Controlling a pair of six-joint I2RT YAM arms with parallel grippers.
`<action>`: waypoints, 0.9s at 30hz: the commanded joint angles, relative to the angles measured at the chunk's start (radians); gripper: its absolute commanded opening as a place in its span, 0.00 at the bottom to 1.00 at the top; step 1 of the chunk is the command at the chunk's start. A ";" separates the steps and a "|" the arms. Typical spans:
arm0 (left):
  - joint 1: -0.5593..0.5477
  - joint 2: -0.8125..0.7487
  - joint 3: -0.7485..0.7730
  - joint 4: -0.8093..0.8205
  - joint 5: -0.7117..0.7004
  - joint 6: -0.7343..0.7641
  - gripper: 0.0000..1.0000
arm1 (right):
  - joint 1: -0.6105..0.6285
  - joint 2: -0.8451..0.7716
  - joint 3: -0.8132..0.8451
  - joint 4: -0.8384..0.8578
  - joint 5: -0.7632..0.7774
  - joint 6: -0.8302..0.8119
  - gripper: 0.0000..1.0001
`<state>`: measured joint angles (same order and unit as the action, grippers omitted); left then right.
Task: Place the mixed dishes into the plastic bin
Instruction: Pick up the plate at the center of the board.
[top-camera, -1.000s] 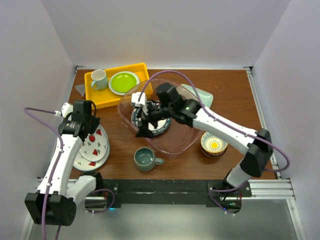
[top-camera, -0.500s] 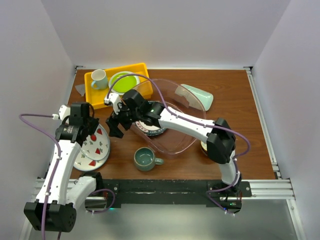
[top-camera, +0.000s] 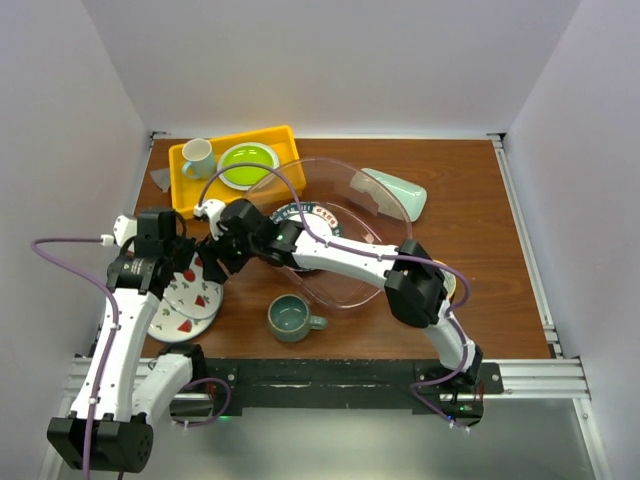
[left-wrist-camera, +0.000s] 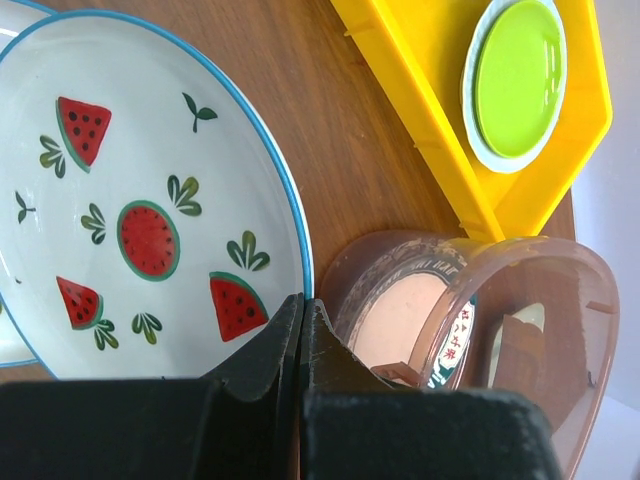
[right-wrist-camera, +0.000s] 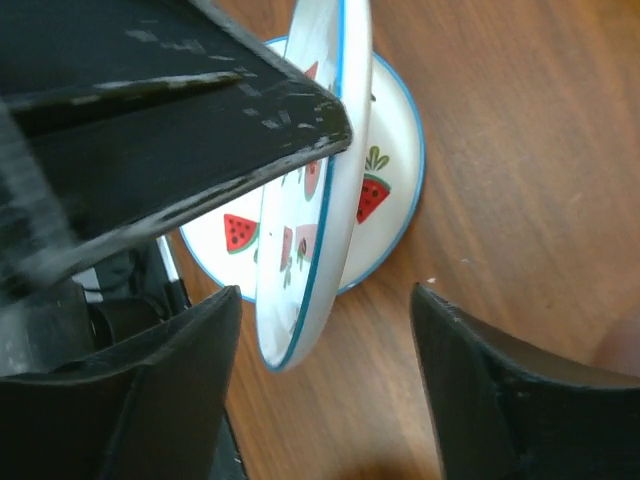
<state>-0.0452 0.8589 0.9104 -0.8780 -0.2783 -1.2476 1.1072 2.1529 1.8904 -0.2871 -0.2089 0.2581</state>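
Left of the plastic bin (top-camera: 345, 303), the left gripper (left-wrist-camera: 302, 305) is clenched on the rim of the upper watermelon plate (right-wrist-camera: 312, 200). It holds it tipped on edge over the flat plate (right-wrist-camera: 395, 150) below, judged to present a rim for the other arm. The right gripper (right-wrist-camera: 325, 300), reaching from the bin side, straddles that rim with fingers apart and gaps both sides, gripping nothing. Room: bare table runs between the plates and the bin's left wall. The grey-green mug (top-camera: 290, 317) sits near its front-left corner, the yellow tray (top-camera: 200, 195) just beside its far-left corner. Inside the bin one patterned bowl (top-camera: 300, 213); much floor shows bare. The pale-green tray (top-camera: 398, 192) lies just beside its far-right corner.
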 joint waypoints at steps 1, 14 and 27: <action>0.008 -0.029 0.012 0.040 0.002 -0.042 0.00 | 0.003 0.024 0.061 0.023 0.026 0.089 0.61; 0.008 -0.096 0.077 0.036 0.044 0.039 0.00 | -0.006 -0.007 0.165 -0.064 0.033 0.104 0.03; 0.010 -0.281 0.140 0.257 0.208 0.327 0.63 | -0.095 -0.149 0.191 -0.086 -0.161 0.046 0.00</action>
<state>-0.0387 0.6167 0.9989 -0.7479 -0.1394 -1.0424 1.0470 2.1746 2.0346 -0.4671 -0.2581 0.3153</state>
